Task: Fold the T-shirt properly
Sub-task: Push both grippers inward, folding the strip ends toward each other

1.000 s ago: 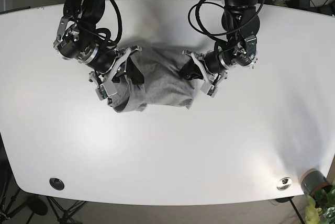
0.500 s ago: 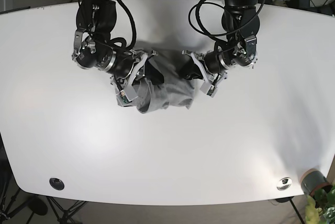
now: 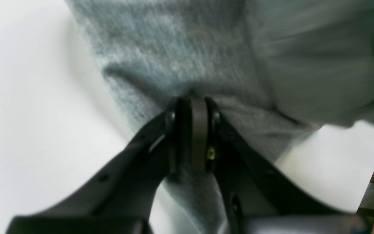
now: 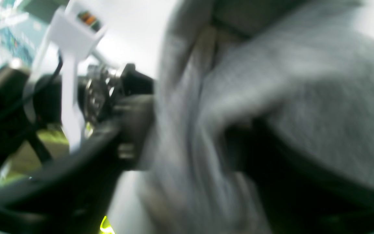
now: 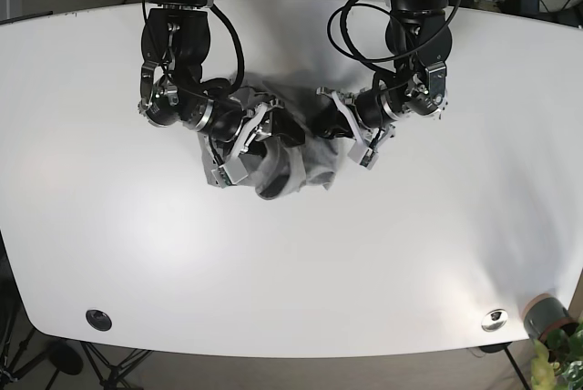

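The grey T-shirt lies bunched at the middle of the white table, between my two arms. My right gripper, on the base view's left, is opening around a fold of the T-shirt over the rest of the cloth. My left gripper sits at the shirt's right edge. In the left wrist view this left gripper is shut on a pinch of the grey T-shirt low over the table. The right wrist view is blurred.
A round black grommet sits near the table's front left, a silver one near the front right. A pot with a plant stands past the front right corner. Cables hang behind both arms.
My right gripper has carried its fold of the T-shirt toward the left gripper, and the shirt is now narrower and more bunched. The left arm has stayed put.
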Motion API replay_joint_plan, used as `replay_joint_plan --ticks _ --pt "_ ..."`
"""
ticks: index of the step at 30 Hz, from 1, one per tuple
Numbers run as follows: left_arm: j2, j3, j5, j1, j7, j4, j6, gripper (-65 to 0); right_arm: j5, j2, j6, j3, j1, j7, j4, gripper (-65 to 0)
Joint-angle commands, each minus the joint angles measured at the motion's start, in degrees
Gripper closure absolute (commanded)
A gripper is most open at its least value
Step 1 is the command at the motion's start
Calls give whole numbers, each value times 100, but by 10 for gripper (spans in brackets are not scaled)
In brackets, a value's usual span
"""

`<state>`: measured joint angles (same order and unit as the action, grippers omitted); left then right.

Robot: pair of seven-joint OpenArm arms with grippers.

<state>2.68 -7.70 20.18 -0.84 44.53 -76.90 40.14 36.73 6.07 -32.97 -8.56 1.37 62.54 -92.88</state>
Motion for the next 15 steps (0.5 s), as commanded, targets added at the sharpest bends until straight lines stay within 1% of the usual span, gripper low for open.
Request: replay_joint_plan --ticks 1,4,7,11,13,15 --pt "0 28 -212 -17 254 -6 -14 -43 164 4 102 7 123 -122 -105 -382" --pt "0 28 -212 -26 254 -6 -14 -43 164 -13 216 192 158 -122 -105 -382" --pt "0 28 -212 -35 254 -6 -14 -43 217 -163 321 535 158 -122 -132 -382" --pt "0 10 -159 -35 272 -85 -14 -43 217 -189 330 763 123 -122 -457 -382" --pt "-17 10 -1 -35 272 -200 -14 -43 217 -189 330 772 79 -122 -615 -382" --pt "-35 1 263 -8 290 -428 -14 -43 217 -198 321 772 -9 -122 -782 -377"
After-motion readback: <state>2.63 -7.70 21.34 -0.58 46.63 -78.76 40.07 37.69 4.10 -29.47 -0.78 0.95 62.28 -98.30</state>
